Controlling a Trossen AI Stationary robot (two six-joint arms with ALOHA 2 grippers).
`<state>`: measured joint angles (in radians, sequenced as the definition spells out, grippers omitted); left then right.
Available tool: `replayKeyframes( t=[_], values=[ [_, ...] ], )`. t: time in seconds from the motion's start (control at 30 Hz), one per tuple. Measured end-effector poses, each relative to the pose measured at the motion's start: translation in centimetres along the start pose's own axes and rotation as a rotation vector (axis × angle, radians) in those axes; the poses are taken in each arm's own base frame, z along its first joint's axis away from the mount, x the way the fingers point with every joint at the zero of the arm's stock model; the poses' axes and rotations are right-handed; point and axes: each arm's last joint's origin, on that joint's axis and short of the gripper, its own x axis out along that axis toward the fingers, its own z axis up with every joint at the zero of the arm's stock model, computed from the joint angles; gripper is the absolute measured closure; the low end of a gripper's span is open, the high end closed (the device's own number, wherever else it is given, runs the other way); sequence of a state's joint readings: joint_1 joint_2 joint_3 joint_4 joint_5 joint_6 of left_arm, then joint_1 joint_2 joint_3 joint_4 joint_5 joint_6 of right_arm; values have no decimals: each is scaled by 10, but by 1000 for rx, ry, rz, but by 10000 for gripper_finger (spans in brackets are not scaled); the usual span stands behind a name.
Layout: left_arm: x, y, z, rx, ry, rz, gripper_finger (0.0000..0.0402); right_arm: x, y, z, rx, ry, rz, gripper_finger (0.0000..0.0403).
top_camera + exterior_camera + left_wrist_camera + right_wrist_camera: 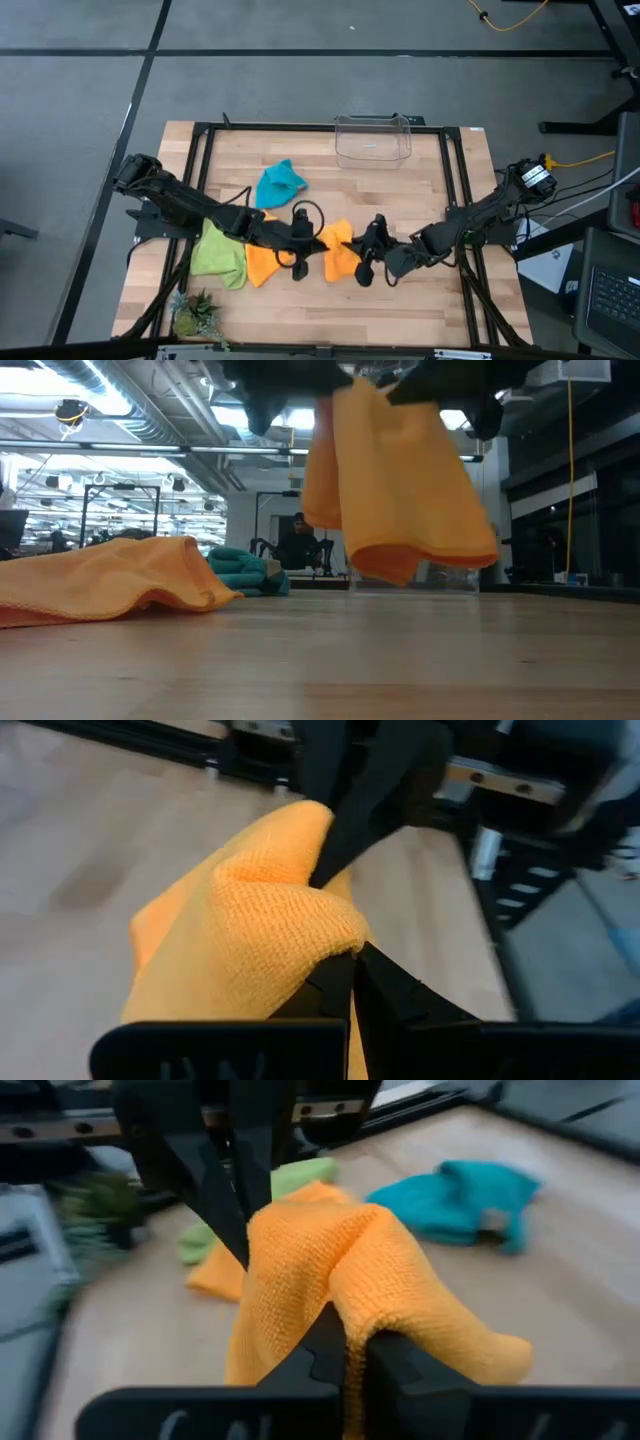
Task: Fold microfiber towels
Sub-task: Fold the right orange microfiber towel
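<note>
An orange microfiber towel (pixel 338 252) hangs between my two grippers over the middle of the table, clear of the wood in the low view (pixel 400 490). My left gripper (pixel 312 240) is shut on its left end and my right gripper (pixel 366 252) on its right end. A second orange towel (pixel 262 264) and a lime green towel (pixel 215 256) lie crumpled on the table's left part. Farther back, a turquoise towel (pixel 280 183) lies bunched. My left gripper pinches a bunched upper edge of the orange towel (pixel 335 942) between its two fingers. It comes from the table's left, slanting slightly down. The cloth sags below, lifted clear of the table (pixel 420 565). My right gripper pinches the opposite upper edge of the same towel (pixel 345 1312) between its two fingers. It comes from the table's right, slanting slightly down. The cloth drapes slack from the fingers, with a hump between the two grippers.
A clear plastic bin (pixel 372 140) stands at the far edge, middle. A small green plant (pixel 195 315) sits at the near left corner. Bare wood lies near the front edge and on the right part of the table.
</note>
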<state>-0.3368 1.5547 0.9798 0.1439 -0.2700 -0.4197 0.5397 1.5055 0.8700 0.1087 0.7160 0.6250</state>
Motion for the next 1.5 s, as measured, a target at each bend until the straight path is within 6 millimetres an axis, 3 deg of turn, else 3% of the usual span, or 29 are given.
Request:
replayKeyframes(
  t=[0.23,0.4,0.63,0.97,1.23,1.4,1.5],
  values=[
    [-8,-25,-10,-97,18,-72,401,-8,11,-7,121,94,142,391],
    [-4,-24,-15,-115,43,-56,401,-3,6,-5,133,106,119,391],
    [25,10,-29,-95,100,121,396,35,-35,-7,154,179,-97,383],
    [29,69,-23,-124,217,331,301,65,-86,17,95,190,-190,273],
    [15,72,-7,-159,202,263,258,63,-94,30,85,210,-121,231],
    [-9,70,7,-122,201,267,258,61,-94,32,62,203,-112,230],
    [-28,76,15,-40,192,361,260,61,-94,31,58,212,-116,234]
  ],
)
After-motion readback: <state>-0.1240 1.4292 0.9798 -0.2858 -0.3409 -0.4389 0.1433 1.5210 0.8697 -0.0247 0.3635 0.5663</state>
